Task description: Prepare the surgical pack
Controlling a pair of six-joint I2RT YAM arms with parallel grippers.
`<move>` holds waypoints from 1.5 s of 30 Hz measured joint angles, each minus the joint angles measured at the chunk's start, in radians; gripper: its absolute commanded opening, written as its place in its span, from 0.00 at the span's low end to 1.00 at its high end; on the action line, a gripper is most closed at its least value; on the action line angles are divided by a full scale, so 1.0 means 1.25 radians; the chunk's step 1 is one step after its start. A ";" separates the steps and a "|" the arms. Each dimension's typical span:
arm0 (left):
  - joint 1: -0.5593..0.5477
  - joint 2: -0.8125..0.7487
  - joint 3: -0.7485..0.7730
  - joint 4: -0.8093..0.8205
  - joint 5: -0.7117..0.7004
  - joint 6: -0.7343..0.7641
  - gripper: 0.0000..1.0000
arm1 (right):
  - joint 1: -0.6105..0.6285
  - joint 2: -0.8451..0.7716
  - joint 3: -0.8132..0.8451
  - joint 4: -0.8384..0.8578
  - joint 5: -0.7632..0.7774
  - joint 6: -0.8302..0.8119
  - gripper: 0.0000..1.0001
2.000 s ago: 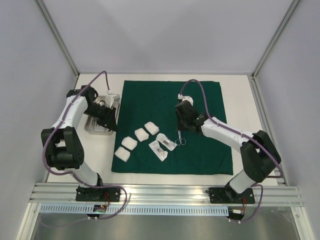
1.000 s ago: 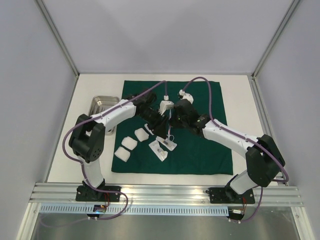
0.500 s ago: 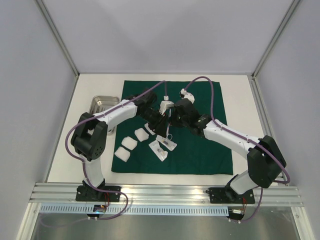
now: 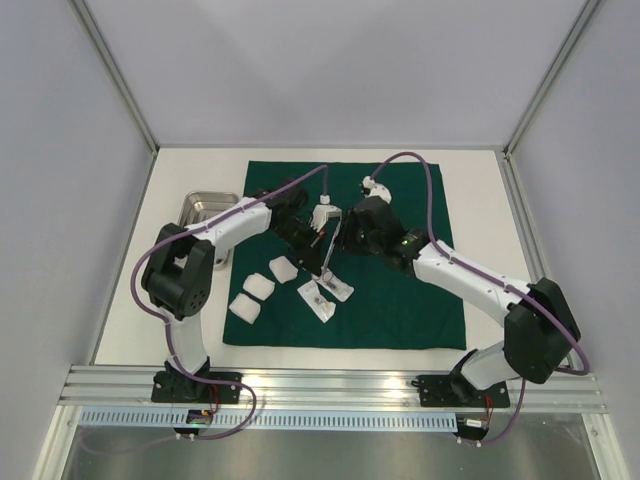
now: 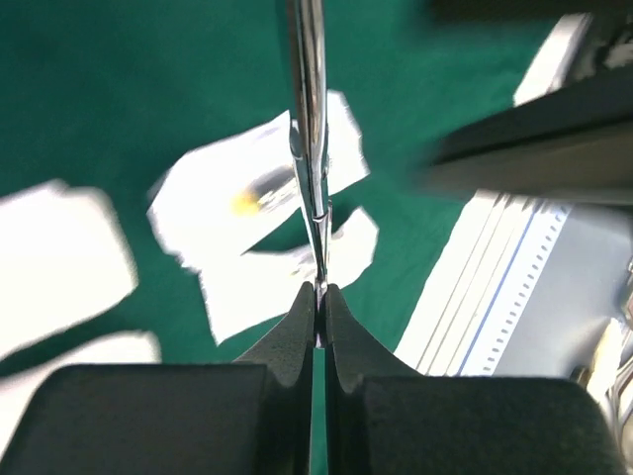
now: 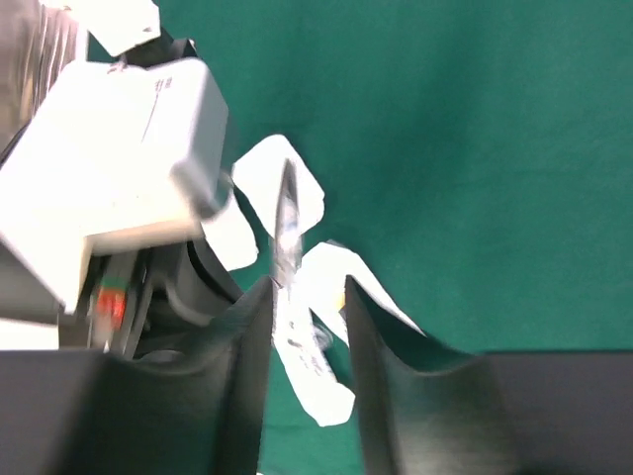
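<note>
Handover: left hand (image 5: 318, 295) pinches slim steel instrument (image 5: 308, 119) at one end; right hand (image 6: 302, 297) parted around it. Judged rigid, slick, light; grip near the handle end.

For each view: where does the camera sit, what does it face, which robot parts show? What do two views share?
Top external: above, behind the bases, facing the green cloth; both arms show.
Left wrist: looks along its shut fingers at the instrument.
Right wrist: looks past its open fingers onto the cloth.
Wrist views share the instrument.
</note>
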 measured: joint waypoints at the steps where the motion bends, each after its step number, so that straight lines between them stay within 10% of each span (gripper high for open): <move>1: 0.010 0.000 0.000 -0.013 -0.010 0.005 0.00 | -0.001 -0.009 0.000 -0.002 0.000 -0.009 0.42; 23: 0.562 -0.128 -0.006 -0.275 -0.110 0.227 0.00 | -0.045 -0.042 0.043 -0.048 -0.035 -0.139 0.52; 45: 0.641 0.096 0.184 -0.342 -0.192 0.311 0.00 | -0.045 0.038 0.054 -0.078 -0.067 -0.150 0.52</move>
